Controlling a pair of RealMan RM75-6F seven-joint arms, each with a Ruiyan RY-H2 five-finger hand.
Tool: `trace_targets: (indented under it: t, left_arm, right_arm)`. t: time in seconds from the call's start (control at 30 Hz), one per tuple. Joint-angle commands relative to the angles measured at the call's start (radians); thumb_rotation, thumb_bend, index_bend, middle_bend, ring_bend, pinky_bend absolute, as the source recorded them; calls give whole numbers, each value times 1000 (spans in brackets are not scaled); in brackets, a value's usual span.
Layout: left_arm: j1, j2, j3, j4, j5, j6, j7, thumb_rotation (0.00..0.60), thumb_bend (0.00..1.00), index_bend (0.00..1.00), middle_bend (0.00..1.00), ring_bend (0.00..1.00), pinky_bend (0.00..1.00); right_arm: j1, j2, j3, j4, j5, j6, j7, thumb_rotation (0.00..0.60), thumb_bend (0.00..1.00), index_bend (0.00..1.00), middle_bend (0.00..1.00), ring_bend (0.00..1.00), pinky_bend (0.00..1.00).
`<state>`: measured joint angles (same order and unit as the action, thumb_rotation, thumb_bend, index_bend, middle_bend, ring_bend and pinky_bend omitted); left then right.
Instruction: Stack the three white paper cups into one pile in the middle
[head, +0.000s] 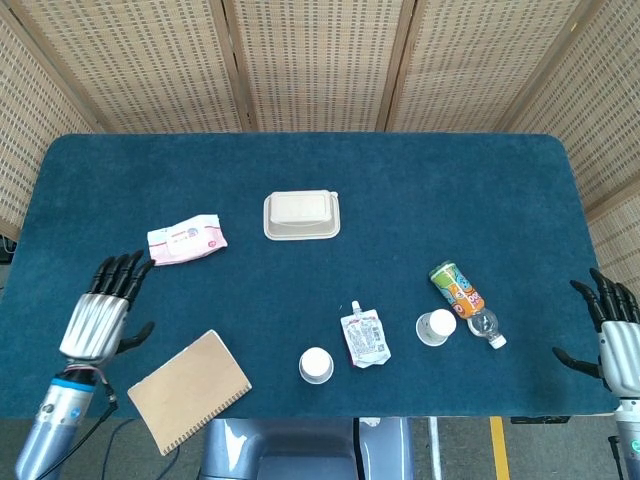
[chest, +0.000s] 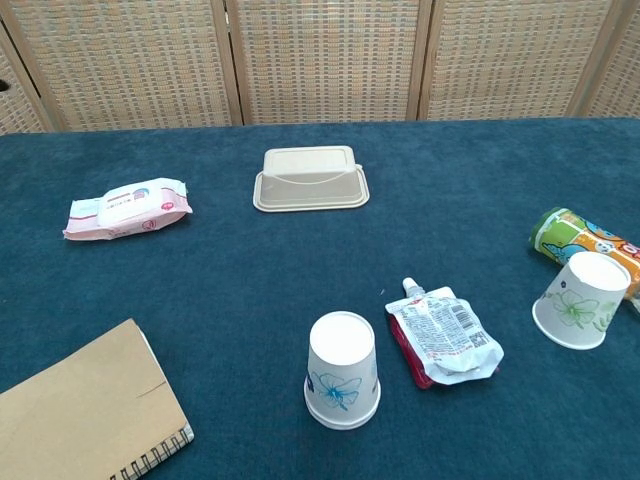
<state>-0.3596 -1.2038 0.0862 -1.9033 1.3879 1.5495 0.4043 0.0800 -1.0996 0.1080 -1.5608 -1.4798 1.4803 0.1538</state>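
Two white paper cups with a blue print stand nested upside down as one pile (head: 316, 365) (chest: 343, 371) near the table's front edge, a little left of centre. A third white cup (head: 435, 327) (chest: 582, 299) sits bottom-up and tilted at the right, next to a bottle. My left hand (head: 100, 310) hovers at the table's left edge, fingers spread and holding nothing, far from the pile. By the right edge is my right hand (head: 610, 335), fingers apart and empty. Neither hand shows in the chest view.
A crumpled drink pouch (head: 365, 338) (chest: 443, 343) lies between pile and single cup. A colourful bottle (head: 465, 300) (chest: 585, 240) lies beside that cup. Further off are a beige lidded box (head: 301, 214) and a pink wipes pack (head: 186, 239); a brown notebook (head: 190, 388) lies at the front edge, on the left.
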Motion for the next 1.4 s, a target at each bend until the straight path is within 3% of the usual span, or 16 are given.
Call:
trace_targets:
  t: [0.03, 0.27, 0.6, 0.87, 1.4]
  left_arm:
    - [71, 29, 38, 54, 42, 57, -54, 600, 301, 56, 0, 0, 21]
    - [147, 63, 28, 127, 50, 104, -154, 600, 301, 56, 0, 0, 21]
    - [189, 105, -8, 176, 53, 86, -278, 600, 301, 56, 0, 0, 21]
    - [202, 109, -32, 180, 64, 61, -294, 600, 300, 57, 0, 0, 21]
    - [225, 108, -64, 182, 96, 42, -302, 600, 300, 64, 0, 0, 21]
  right_arm:
    - [16, -9, -2, -9, -7, -20, -18, 600, 65, 286, 64, 0, 0]
    - [103, -19, 10, -76, -7, -134, -120, 600, 71, 305, 88, 0, 0]
    - [249, -108, 53, -161, 148, -338, -347, 600, 107, 336, 86, 0, 0]
    - [280, -145, 44, -166, 213, -372, -413, 600, 143, 362, 86, 0, 0]
    - [302, -180, 18, -124, 264, -408, -400, 600, 151, 376, 85, 0, 0]
